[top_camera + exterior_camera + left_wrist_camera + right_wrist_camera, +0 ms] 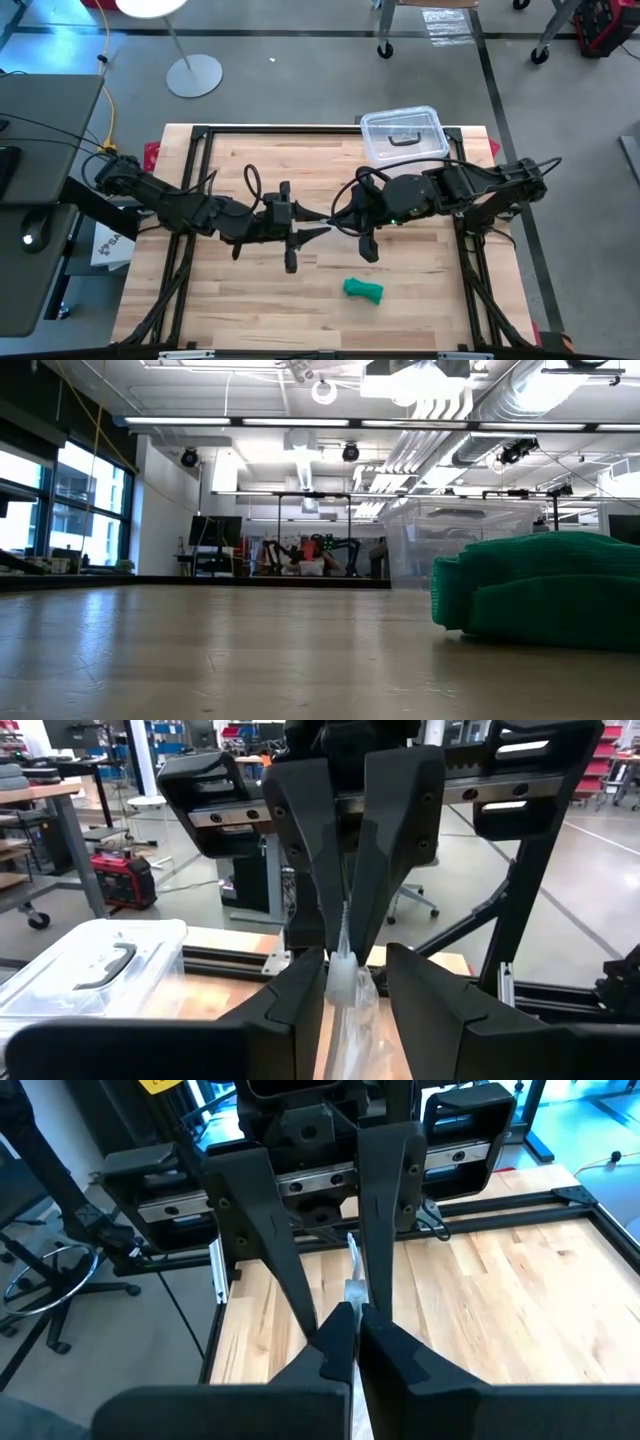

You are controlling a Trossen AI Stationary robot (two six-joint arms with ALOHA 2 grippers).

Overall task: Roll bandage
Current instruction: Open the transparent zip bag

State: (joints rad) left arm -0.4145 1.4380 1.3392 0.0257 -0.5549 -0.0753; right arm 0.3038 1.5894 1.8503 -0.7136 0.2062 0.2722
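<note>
— Green bandage (535, 590) fills the low view closest to the lens, bunched into a lumpy roll. Where does it sit on the table (200, 300)?

— Near the front edge, a little right of centre, lying free (363, 290); neither arm touches it. I judge the rolling itself largely done, though the roll looks loose and uneven.

— So what are the arms busy with?

— Both reach inward and meet nose to nose above the table's middle, well back from the bandage. Between them hangs a crinkly clear plastic bag (347, 988). The right gripper (350, 1325) is clamped tight on its edge. The left gripper (345, 975) has its fingers drawn in around the same plastic, but whether they truly pinch it I cannot tell.

— And what is left?

— Probably bagging the roll; the bag hangs between them and the bandage is not in it. A clear plastic box (403, 135) with a black handle waits at the back edge, right of centre.
</note>
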